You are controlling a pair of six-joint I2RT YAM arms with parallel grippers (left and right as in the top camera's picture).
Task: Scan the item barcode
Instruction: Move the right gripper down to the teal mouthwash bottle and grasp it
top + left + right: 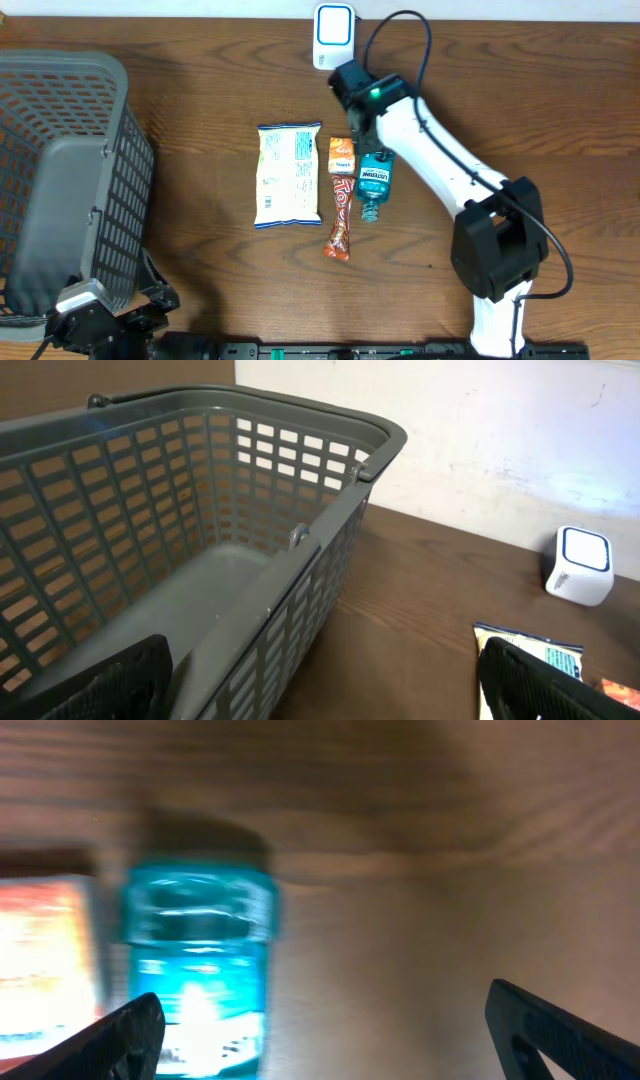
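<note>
Bottle of blue mouthwash, the only one I count, lies on its side at the centre of the overhead frame, cap toward the bottom edge. In the blurred right wrist view it shows at lower left. My right gripper hangs over the bottle's upper end. Its two fingers are spread wide at the bottom corners of that view, with nothing between them.

Close to the bottle's left side I see one small orange packet. Just below the packet lies one red-brown candy bar. Left of those lies one white and blue snack bag, so I count four items in all on the wooden table.

One white scanner stands at the top centre, well apart from the bottle. One grey plastic basket fills the left side.

My left gripper is at the basket's near corner, its fingers likewise wide apart and holding nothing.
</note>
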